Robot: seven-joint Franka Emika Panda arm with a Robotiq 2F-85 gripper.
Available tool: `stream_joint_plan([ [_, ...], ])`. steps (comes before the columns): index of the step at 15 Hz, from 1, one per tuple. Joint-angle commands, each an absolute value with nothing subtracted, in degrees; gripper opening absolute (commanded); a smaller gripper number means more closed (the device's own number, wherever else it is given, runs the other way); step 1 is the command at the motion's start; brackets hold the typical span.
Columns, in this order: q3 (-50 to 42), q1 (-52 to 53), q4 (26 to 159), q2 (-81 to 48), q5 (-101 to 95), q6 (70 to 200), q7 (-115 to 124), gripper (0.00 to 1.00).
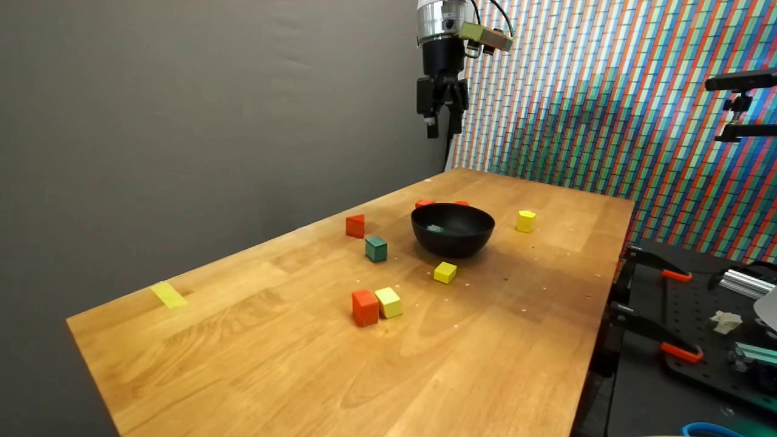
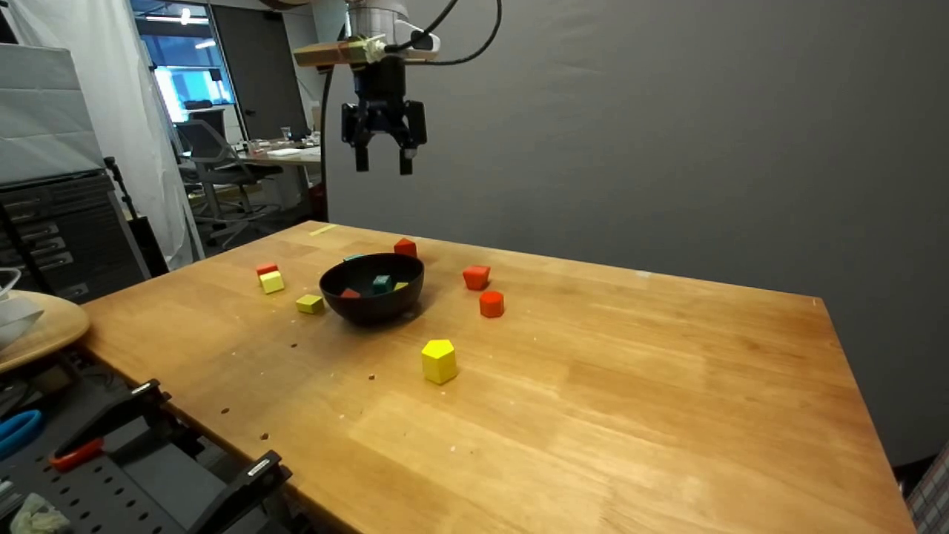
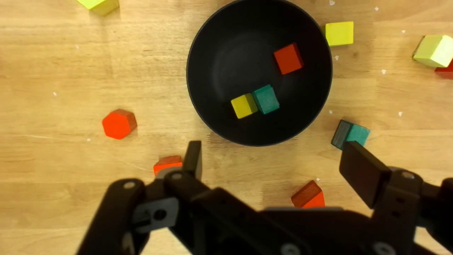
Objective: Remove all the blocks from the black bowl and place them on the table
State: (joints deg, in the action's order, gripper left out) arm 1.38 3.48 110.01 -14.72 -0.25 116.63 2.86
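Observation:
The black bowl (image 1: 453, 240) stands on the table (image 1: 273, 364). In the wrist view the bowl (image 3: 233, 46) holds a red block (image 3: 288, 59), a yellow block (image 3: 243, 106) and a green block (image 3: 266, 99); the yellow and green ones lie side by side. Other blocks lie on the table around it, among them a green block (image 1: 376, 249), a small yellow block (image 1: 445, 273), a yellow pentagonal block (image 2: 439, 362) and a red hexagonal block (image 3: 118, 124). My gripper (image 2: 384, 166) is open and empty, high above the table. Its fingers (image 3: 272, 156) show wide apart in the wrist view.
A red block (image 1: 365, 308) and a pale yellow block (image 1: 388, 302) stand together. A red triangular block (image 1: 355, 226) lies near the wall-side edge. A yellow tape strip (image 1: 169, 295) is on the table. Black clamps (image 1: 655, 334) with orange parts sit beside the table.

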Motion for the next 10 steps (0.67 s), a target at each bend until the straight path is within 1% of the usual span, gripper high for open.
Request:
stream_joint_plan([
  [1,1.32,3.66,111.33,-16.89,-1.70,118.41,5.03,1.00],
  [6,3.17,2.45,117.19,-18.74,5.53,125.21,0.18,1.00],
  [9,5.57,1.01,120.35,-18.87,11.15,125.72,-9.82,1.00],
  [10,3.86,2.74,118.03,-20.22,7.86,124.30,-4.16,1.00],
])
